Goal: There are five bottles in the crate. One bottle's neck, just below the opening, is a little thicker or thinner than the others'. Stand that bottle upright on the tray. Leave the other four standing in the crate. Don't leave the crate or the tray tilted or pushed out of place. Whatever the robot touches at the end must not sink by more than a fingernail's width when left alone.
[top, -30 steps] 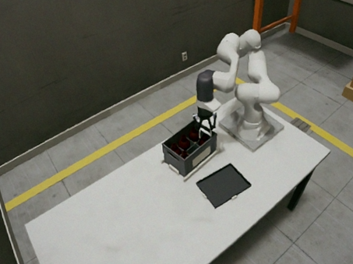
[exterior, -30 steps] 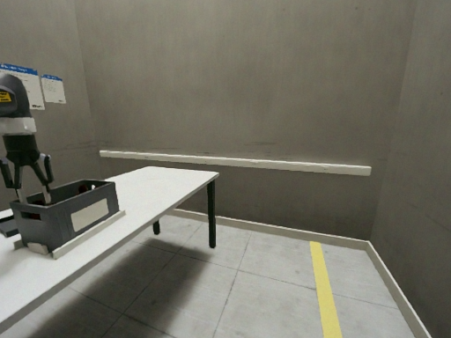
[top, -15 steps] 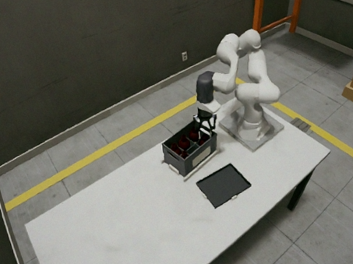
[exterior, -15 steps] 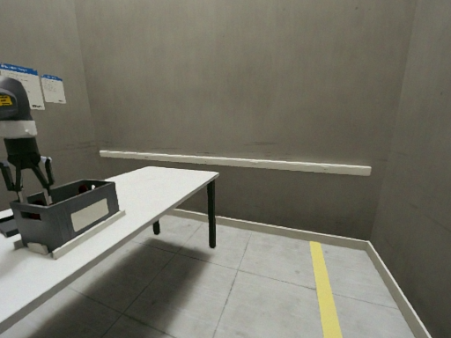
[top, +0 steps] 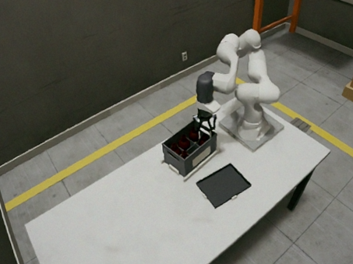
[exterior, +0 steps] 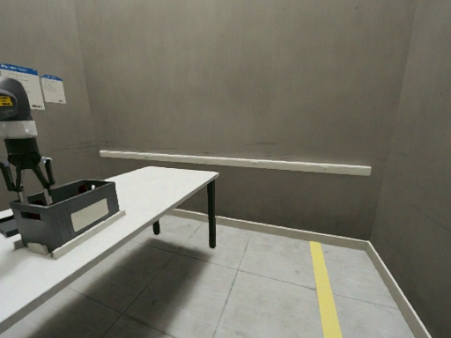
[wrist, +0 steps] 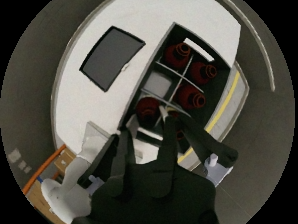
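A dark grey crate [top: 193,158] [exterior: 66,214] [wrist: 221,104] stands on the white table and holds dark red bottles [top: 183,141] [wrist: 193,99] upright in its cells. One cell [wrist: 157,84] shows bare grey floor. My gripper [top: 205,132] [exterior: 33,196] [wrist: 148,115] is partly open, with its fingers reaching down into the crate's end nearest the robot base, on either side of a bottle neck there. Nothing is gripped between the fingers. That bottle is in plain view between the fingers. The flat dark tray [top: 224,184] [wrist: 111,56] lies on the table beside the crate and is bare.
The crate sits on a thin white base strip [top: 198,165] [exterior: 88,232]. The robot base [top: 252,131] stands close beside the crate. The table edge [exterior: 176,200] drops to the floor on the far side.
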Robot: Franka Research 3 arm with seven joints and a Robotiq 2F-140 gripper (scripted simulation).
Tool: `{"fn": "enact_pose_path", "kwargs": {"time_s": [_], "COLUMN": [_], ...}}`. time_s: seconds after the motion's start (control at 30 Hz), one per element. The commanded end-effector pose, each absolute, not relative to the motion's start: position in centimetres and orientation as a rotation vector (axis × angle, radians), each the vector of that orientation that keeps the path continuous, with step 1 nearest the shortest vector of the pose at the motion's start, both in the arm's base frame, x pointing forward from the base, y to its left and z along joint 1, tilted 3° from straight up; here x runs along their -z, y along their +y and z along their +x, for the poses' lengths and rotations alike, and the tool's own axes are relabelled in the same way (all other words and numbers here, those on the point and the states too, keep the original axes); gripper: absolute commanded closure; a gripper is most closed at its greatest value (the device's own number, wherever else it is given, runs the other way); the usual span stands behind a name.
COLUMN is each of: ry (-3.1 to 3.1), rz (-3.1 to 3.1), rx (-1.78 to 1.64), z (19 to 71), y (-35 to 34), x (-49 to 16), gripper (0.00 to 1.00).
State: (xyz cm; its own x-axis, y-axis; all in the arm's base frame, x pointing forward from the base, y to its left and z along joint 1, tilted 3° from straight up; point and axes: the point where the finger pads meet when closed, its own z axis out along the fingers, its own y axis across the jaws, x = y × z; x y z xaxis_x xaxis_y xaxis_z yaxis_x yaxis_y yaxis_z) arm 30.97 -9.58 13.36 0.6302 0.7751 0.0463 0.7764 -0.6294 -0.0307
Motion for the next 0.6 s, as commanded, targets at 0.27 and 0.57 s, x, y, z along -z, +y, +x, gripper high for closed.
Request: {"fn": "enact_pose_path", "kwargs": {"time_s": [0.27,0.57], "ry": [-1.327,-1.327], "rz": [-2.797,-2.797], "rx": [0.042,0.042], "z": [30.98,30.98], "y": [-9.59,-9.59], "x": [-13.26,-13.26], "gripper": [0.56,0.56]}}
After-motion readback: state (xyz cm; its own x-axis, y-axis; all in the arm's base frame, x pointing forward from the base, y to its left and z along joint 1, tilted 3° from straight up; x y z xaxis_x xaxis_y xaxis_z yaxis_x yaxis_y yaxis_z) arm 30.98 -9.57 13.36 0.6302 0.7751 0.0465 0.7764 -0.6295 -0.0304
